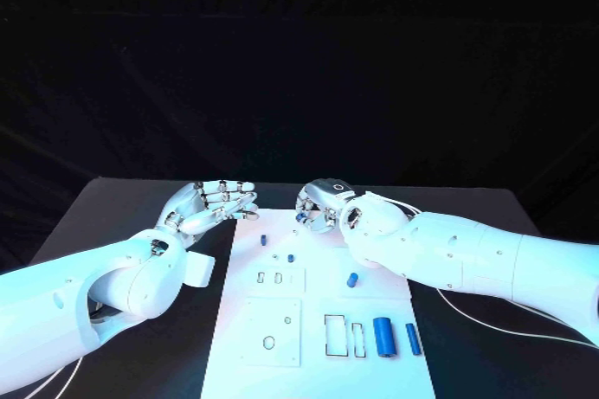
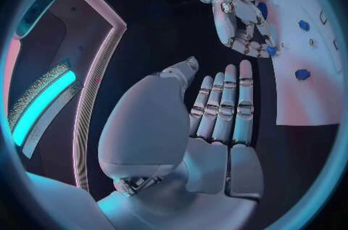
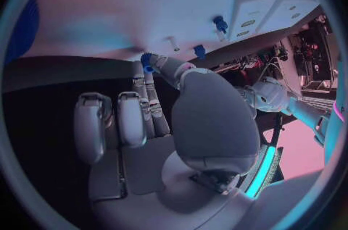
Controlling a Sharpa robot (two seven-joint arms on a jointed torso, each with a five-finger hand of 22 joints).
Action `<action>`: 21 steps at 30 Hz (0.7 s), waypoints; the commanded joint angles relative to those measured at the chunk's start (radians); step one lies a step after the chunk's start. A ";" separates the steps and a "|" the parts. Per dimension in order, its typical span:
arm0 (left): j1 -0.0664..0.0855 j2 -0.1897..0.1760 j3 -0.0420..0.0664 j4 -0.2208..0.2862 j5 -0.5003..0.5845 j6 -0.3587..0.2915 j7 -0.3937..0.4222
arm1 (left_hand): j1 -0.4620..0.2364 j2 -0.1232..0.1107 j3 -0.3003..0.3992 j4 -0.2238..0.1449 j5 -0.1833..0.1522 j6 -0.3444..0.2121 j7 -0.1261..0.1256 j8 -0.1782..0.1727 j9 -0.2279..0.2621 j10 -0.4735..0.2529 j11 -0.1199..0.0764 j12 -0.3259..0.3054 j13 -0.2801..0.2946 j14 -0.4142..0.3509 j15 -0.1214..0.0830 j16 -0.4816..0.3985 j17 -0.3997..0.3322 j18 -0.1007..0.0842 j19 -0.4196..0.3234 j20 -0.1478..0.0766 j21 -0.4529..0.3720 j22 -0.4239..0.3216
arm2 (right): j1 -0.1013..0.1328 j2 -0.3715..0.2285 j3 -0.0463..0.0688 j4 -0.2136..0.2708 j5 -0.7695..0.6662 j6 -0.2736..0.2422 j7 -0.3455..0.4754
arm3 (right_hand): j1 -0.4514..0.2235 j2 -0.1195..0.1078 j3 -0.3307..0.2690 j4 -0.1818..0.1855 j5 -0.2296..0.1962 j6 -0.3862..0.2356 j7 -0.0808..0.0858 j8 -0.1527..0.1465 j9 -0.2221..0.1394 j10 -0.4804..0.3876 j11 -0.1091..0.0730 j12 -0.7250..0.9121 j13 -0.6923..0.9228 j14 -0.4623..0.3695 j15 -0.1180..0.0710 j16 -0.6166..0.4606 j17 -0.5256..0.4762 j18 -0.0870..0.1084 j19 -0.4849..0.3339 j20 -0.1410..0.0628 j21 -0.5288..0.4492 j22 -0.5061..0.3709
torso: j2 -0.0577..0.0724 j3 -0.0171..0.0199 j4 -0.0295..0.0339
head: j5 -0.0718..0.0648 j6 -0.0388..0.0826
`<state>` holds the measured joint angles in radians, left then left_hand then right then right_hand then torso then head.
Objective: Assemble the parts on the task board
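Observation:
The white task board (image 1: 318, 364) lies in the middle of the black table. My right hand (image 1: 327, 207) is curled over the board's far edge and pinches a small blue part (image 1: 304, 215) at its fingertips; the same blue part shows in the right wrist view (image 3: 147, 60) and the left wrist view (image 2: 270, 50). My left hand (image 1: 212, 204) hovers at the board's far left corner, fingers straight and holding nothing, palm toward the right hand (image 2: 243, 27). Two small blue pegs (image 1: 263, 240) (image 1: 291, 258) stand on the board. A short blue piece (image 1: 352, 280) lies mid-board.
Two blue cylinders (image 1: 384, 337) (image 1: 413, 338) lie near the board's right front, beside an outlined rectangular slot (image 1: 335, 334). A raised white plate with two small slots (image 1: 271, 278) sits left of centre. A white cable (image 1: 499, 323) runs over the table under my right arm.

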<state>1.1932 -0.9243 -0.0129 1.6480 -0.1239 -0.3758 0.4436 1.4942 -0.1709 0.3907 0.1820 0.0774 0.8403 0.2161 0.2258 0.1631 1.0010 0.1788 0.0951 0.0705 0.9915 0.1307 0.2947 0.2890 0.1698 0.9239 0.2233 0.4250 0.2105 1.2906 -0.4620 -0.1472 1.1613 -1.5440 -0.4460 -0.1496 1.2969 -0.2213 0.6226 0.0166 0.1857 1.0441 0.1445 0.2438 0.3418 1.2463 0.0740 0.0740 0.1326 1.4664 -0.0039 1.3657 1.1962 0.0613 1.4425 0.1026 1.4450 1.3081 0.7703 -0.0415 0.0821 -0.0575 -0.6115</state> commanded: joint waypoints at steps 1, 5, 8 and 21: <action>0.002 0.003 0.001 0.002 -0.004 0.017 0.005 | -0.010 -0.003 0.004 0.000 -0.003 -0.002 0.021 0.003 0.001 0.003 0.004 -0.004 -0.001 -0.006 0.000 -0.001 0.001 0.007 -0.002 -0.002 0.004 0.001 | -0.002 0.003 -0.002 -0.002 -0.009 0.011 0.004 | -0.019 -0.017 0.005 0.006 -0.011 -0.033 0.014 -0.021 -0.004 -0.038 0.016 -0.012 -0.010 0.030 0.012 -0.012 -0.022 -0.008 -0.024 0.008 -0.018 0.033 | 0.000 -0.0003 0.0005 | 0.000 0.001; 0.002 0.002 0.001 0.001 -0.004 0.017 0.005 | -0.010 -0.003 0.004 -0.001 -0.003 -0.002 0.021 0.003 0.001 0.003 0.004 -0.004 -0.001 -0.007 0.000 -0.002 0.001 0.007 -0.002 -0.002 0.004 0.001 | -0.002 0.004 -0.002 -0.004 -0.006 0.000 0.007 | -0.030 -0.036 0.000 0.008 -0.024 -0.078 0.027 -0.048 -0.009 -0.101 0.032 -0.012 -0.026 0.013 0.027 -0.042 -0.075 0.007 -0.068 0.023 -0.062 -0.029 | 0.000 -0.0003 0.0004 | 0.000 0.001; 0.002 0.002 0.001 0.001 -0.004 0.017 0.004 | -0.010 -0.003 0.005 -0.001 -0.003 -0.003 0.021 0.003 0.001 0.003 0.004 -0.004 -0.001 -0.007 0.000 -0.002 0.001 0.007 -0.002 -0.002 0.005 0.002 | -0.001 0.004 -0.002 -0.005 -0.006 -0.005 0.007 | -0.029 -0.042 -0.019 0.007 -0.025 -0.118 0.029 -0.075 -0.015 -0.143 0.038 -0.009 -0.038 0.001 0.031 -0.068 -0.117 0.019 -0.102 0.030 -0.099 -0.077 | 0.001 -0.0006 -0.0001 | 0.000 0.003; 0.002 -0.002 0.001 -0.001 -0.004 0.020 0.002 | -0.010 -0.003 0.005 -0.001 -0.003 -0.003 0.021 0.003 0.001 0.003 0.004 -0.004 -0.001 -0.007 0.000 -0.002 0.001 0.007 -0.002 -0.002 0.005 0.002 | 0.000 -0.068 -0.002 0.069 -0.003 -0.026 -0.001 | -0.019 -0.037 -0.047 0.004 -0.017 -0.130 0.027 -0.086 -0.014 -0.159 0.036 0.001 -0.043 -0.002 0.030 -0.079 -0.136 0.023 -0.111 0.030 -0.117 -0.095 | 0.000 0.0006 -0.0030 | 0.001 0.001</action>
<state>1.1937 -0.9267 -0.0129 1.6461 -0.1240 -0.3743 0.4412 1.4942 -0.1709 0.3907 0.1820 0.0774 0.8403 0.2161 0.2258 0.1628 1.0010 0.1787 0.0952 0.0706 0.9915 0.1307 0.2947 0.2888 0.1697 0.9239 0.2233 0.4250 0.2103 1.2901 -0.5204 -0.1493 1.2173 -1.5423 -0.4578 -0.1490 1.2701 -0.2595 0.5809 0.0222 0.1661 0.9124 0.1697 0.1583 0.3264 1.0894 0.1126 0.0724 0.0903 1.4629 0.0215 1.2919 1.0604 0.0773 1.3337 0.1325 1.3295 1.2109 0.7710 -0.0415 0.0809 -0.0548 -0.6103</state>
